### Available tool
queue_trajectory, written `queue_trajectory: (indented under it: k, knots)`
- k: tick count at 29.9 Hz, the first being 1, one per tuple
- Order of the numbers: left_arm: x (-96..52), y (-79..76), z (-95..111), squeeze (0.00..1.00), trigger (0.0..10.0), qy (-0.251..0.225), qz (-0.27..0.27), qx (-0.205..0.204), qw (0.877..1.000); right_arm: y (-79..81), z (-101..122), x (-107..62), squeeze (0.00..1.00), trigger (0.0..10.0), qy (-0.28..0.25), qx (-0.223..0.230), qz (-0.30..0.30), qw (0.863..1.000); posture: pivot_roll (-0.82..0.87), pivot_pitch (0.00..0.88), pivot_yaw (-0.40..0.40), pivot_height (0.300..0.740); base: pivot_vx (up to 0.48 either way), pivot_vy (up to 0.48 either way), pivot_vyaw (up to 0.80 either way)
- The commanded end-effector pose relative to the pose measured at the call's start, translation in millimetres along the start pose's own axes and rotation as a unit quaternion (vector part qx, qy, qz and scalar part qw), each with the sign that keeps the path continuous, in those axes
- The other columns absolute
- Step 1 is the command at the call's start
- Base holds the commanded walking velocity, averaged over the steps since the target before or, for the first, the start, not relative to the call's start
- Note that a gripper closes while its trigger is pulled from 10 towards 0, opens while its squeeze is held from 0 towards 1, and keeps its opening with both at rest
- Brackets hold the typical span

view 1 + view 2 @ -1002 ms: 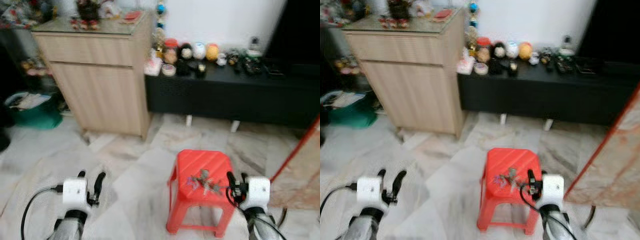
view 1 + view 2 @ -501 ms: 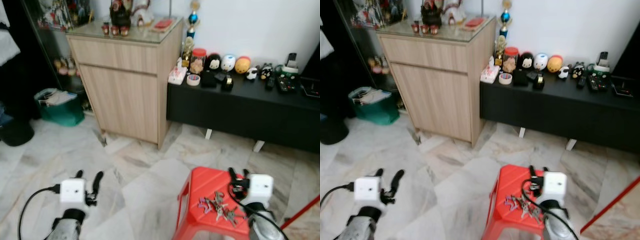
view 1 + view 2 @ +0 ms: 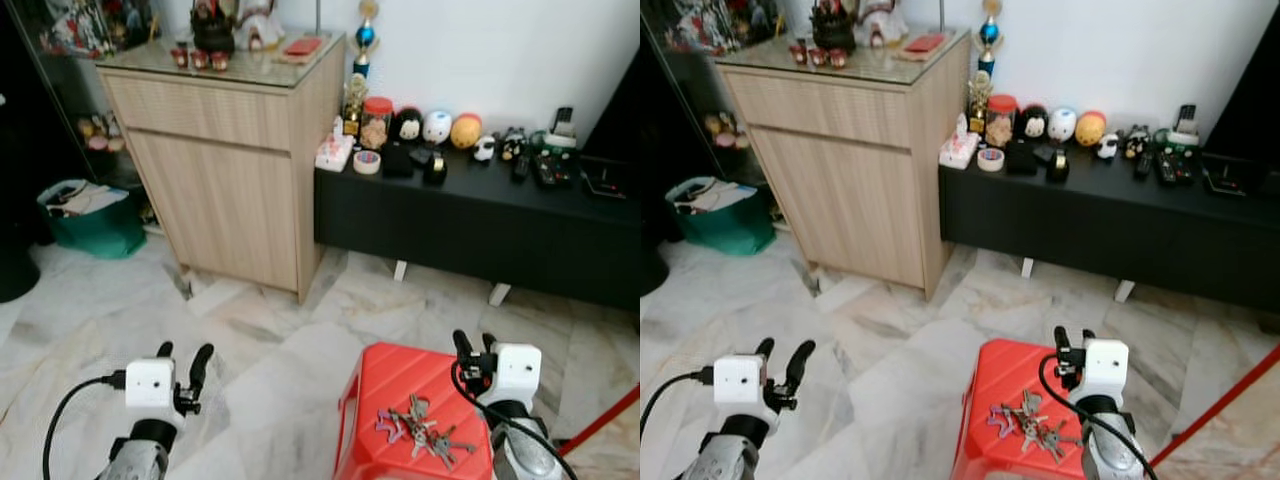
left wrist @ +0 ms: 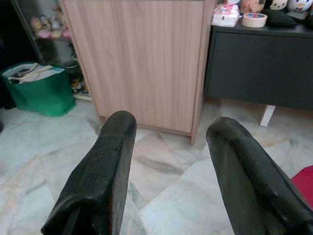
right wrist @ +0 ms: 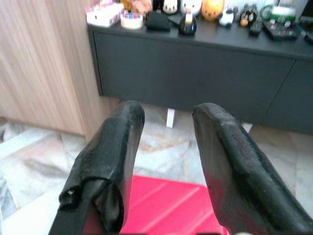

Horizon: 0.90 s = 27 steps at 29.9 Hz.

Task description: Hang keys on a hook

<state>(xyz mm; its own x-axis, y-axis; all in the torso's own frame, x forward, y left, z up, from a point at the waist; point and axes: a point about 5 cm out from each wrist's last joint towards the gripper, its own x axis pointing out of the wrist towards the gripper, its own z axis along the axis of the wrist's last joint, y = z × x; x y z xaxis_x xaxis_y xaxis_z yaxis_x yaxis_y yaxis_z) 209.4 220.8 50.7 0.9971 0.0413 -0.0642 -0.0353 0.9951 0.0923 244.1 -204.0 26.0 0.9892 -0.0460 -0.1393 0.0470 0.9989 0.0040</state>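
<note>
Holding, right: my right pincer [image 3: 470,349] hovers with fingers spread and nothing between them, just above the far right edge of the red plastic stool [image 3: 400,385].
Left: my left pincer [image 3: 183,362] is also spread and unladen, raised over the marble floor [image 3: 270,340], well apart from the stool.
Keys: the bunch of keys [image 3: 422,428] lies loose on the stool's seat, just beside my right pincer on its near side, not touching it.
Stool: it stands on the floor before my right arm.
Red bar: a slanted red bar [image 3: 600,425] shows at the right edge.
Cabinet: a light wooden cabinet [image 3: 225,160] stands farther off on the left, small figurines on its glass top.
Green bag: a green bag [image 3: 85,215] sits on the floor left of the cabinet.
Worktop: a low black worktop [image 3: 470,215] runs along the white wall, carrying round toy figures, a tape roll [image 3: 367,162] and remote controls.
</note>
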Motion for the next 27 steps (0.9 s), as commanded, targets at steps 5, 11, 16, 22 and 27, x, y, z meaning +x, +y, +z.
queue_trajectory:
  k: [5,11,16,22,27]
  knots:
    - [-1.0,-2.6,1.3,0.00,10.0,-0.003,0.001,-0.003,1.000,-4.2,0.8,-3.3,0.00,10.0,0.004,-0.010,-0.011,1.000,0.05,0.000,-0.049,0.740,0.000,0.000,0.00]
    - [0.0,-6.6,0.3,0.00,10.0,-0.003,-0.003,-0.009,1.000,-5.9,-1.5,-3.7,0.00,10.0,0.020,-0.024,-0.014,0.999,0.04,0.000,-0.047,0.740,0.000,0.000,0.00]
    - [-0.6,-6.2,-1.0,0.00,10.0,0.000,-0.005,-0.009,1.000,-4.6,-3.7,-2.8,0.00,10.0,0.033,-0.025,-0.017,0.999,0.04,0.000,-0.041,0.710,0.000,0.000,0.00]
    - [-2.6,-6.5,-3.3,0.00,10.0,0.006,-0.009,-0.006,1.000,-6.1,-5.2,-3.6,0.00,10.0,0.040,-0.027,-0.019,0.999,0.04,0.000,-0.039,0.680,0.000,0.000,0.00]
    - [-1.0,-5.1,-2.0,0.00,10.0,0.004,-0.004,-0.006,1.000,-4.4,-5.6,-2.7,0.00,10.0,0.042,-0.024,-0.012,0.999,0.04,0.000,-0.045,0.660,0.000,0.000,0.00]
